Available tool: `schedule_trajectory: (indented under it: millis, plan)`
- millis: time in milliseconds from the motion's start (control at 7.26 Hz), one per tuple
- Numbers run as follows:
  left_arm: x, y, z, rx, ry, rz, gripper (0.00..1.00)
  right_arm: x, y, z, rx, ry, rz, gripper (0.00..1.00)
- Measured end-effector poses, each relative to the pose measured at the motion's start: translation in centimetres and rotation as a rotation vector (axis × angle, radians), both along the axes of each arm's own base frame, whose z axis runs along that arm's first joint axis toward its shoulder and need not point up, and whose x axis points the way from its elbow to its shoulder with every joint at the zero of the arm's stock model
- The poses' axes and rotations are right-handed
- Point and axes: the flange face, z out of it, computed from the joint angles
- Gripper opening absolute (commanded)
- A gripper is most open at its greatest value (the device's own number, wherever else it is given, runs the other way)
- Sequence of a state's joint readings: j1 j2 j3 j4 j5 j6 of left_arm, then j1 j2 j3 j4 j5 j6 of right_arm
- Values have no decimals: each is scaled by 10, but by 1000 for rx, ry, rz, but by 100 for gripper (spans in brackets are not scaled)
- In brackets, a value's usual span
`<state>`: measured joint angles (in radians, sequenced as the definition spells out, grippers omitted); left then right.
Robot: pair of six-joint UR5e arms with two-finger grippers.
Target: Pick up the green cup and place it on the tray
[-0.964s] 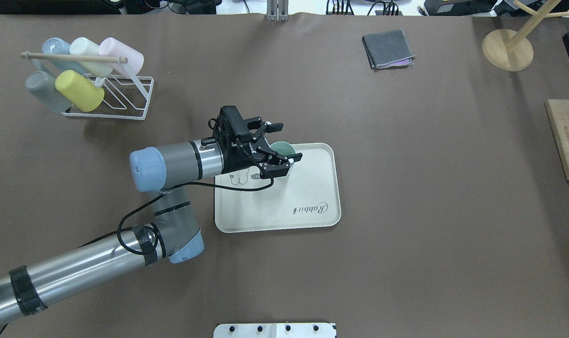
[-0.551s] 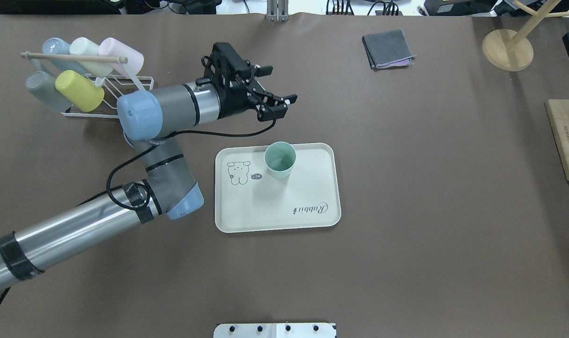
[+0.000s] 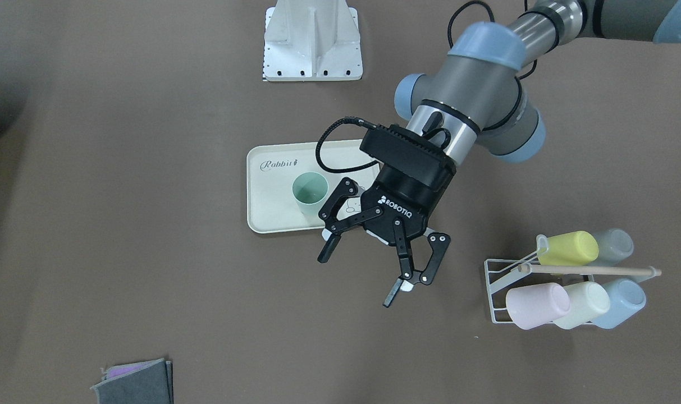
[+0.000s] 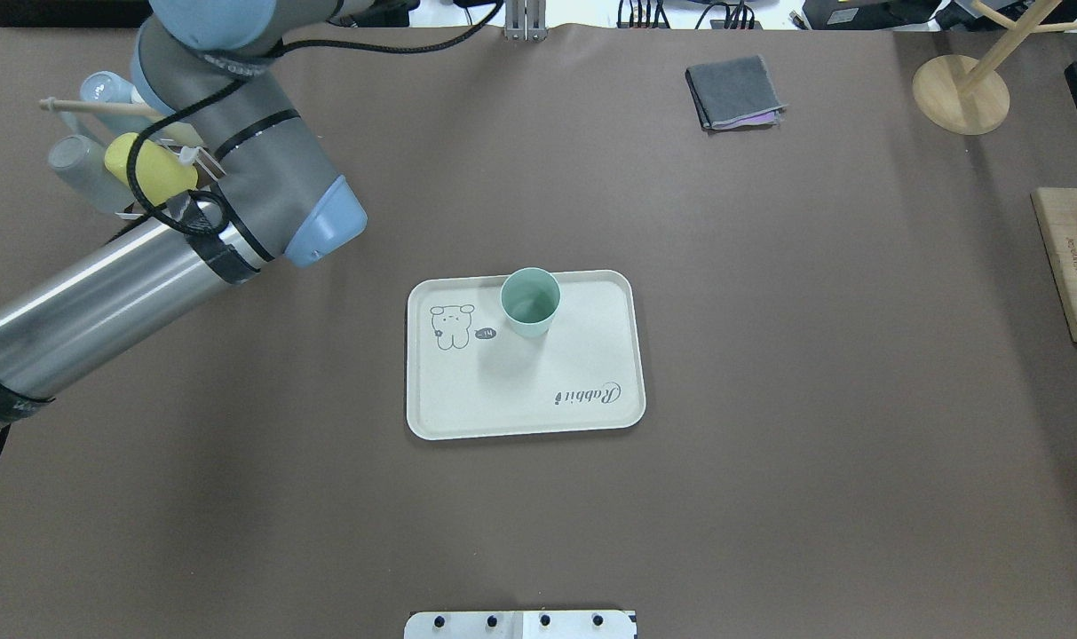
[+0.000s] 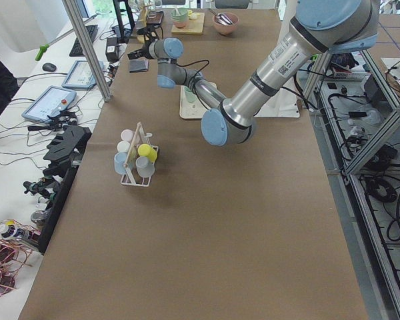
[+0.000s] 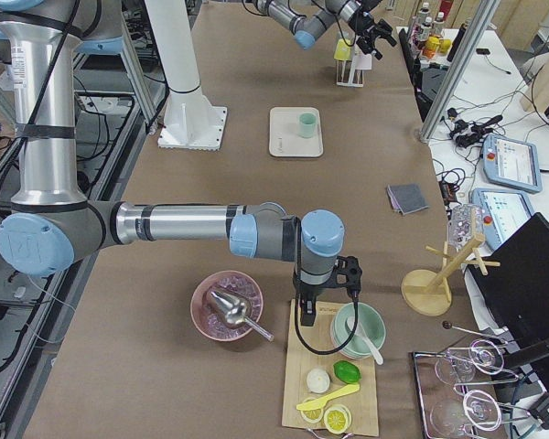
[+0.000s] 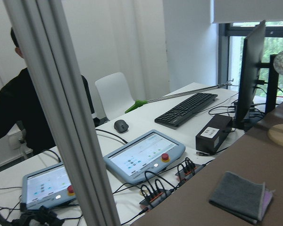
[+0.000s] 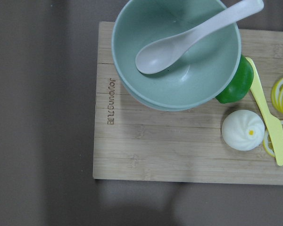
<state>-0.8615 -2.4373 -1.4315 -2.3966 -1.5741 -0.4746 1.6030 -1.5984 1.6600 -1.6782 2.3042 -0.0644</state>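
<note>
The green cup [image 4: 530, 302] stands upright on the cream tray [image 4: 574, 390], near its far edge beside the bunny drawing. It also shows in the front view [image 3: 310, 192] on the tray [image 3: 267, 210]. My left gripper [image 3: 360, 274] is open and empty, raised well above the table, off the tray's far edge and apart from the cup. It is out of the overhead view, where only the left arm [image 4: 147, 257] shows. My right gripper [image 6: 322, 291] hangs over a cutting board at the table's right end; it is open.
A white wire rack [image 4: 236, 191] with several cups, one yellow [image 4: 152, 169], stands at the far left under my left arm. A folded grey cloth [image 4: 735, 91] and a wooden stand [image 4: 960, 93] are at the back right. A wooden board [image 4: 1071, 266] holds a bowl [image 8: 177, 52].
My left gripper, open on either side of the cup a second ago, has lifted off and swung back to the left, out of the overhead view. The cup stays on the tray.
</note>
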Motion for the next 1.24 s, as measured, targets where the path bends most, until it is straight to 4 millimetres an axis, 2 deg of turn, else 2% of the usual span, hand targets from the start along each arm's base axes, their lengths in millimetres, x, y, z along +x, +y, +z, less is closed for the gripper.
schedule_trajectory:
  millis: [138, 276, 413, 827, 964, 1102, 1240]
  plan:
    - [-32, 18, -28, -85, -71, -17, 98, 0, 0, 0, 0, 0, 0, 100]
    - [-72, 33, -28, -145, -116, -45, 98, 0, 0, 0, 0, -1, 0, 100]
    - [-120, 33, 5, -208, -149, -76, 98, 0, 0, 0, 1, -1, 0, 100]
    - [-269, 10, 174, -561, -148, 30, 98, 0, 0, -1, 1, -2, 0, 100]
    - [-306, 5, 215, -711, -126, 58, 98, 0, 0, 0, 0, -2, 1, 100]
    - [-334, 4, 256, -860, -101, 75, 98, 0, 1, -1, 0, -2, 1, 100]
    - [-354, 3, 306, -983, -93, 80, 98, 0, 1, 0, 0, -3, 1, 100]
